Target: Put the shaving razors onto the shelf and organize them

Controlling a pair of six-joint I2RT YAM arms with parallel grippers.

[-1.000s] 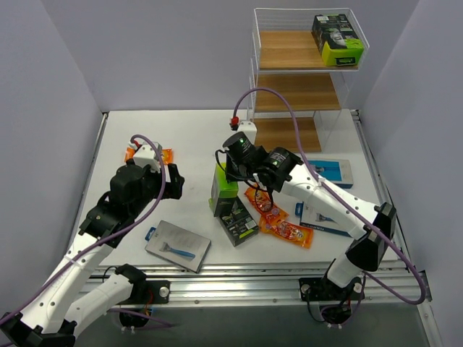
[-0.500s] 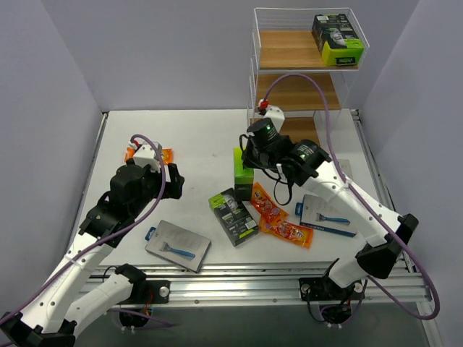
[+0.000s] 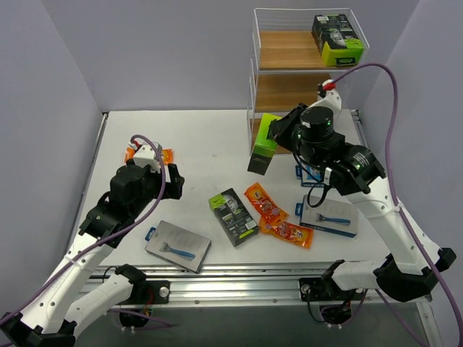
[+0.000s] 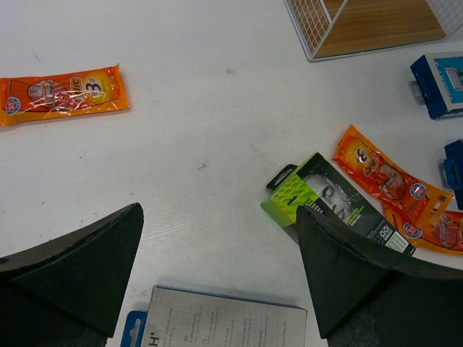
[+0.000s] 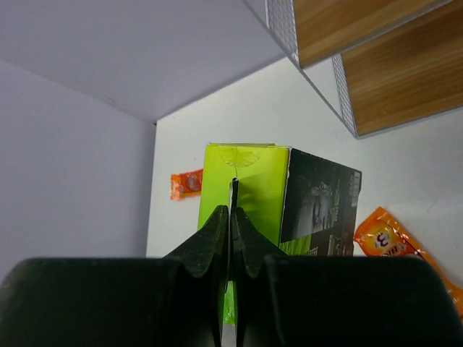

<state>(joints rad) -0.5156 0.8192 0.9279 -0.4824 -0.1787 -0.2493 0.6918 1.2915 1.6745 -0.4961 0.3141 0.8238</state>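
at the far right corner of the white table [image 3: 195, 137] stands the three-tier shelf [image 3: 289, 92], with one black-and-lime box [image 3: 336, 37] lying on its top board. the right arm reaches toward it. the right gripper [image 5: 230, 215] is pinched tight on a thin flap at the lime end of a second black-and-lime box, the held box [image 3: 262, 147]. it hangs clear of the table, tilted, just in front of the shelf's lower left corner.

the left gripper [image 4: 217, 246] hovers over the left part of the table with its fingers spread wide and nothing between them. to the right of it a third box, the lying box [image 4: 333, 199], rests flat on the table. a grey card with a blue razor [image 3: 177, 246] lies near the front edge. a blue card [image 3: 329, 215] lies on the right, and another [image 3: 311, 173] is half hidden under the right arm. two orange packets [image 3: 278, 217] sit between the lying box and the blue card. a lone orange packet [image 4: 61, 92] lies far off to the left.
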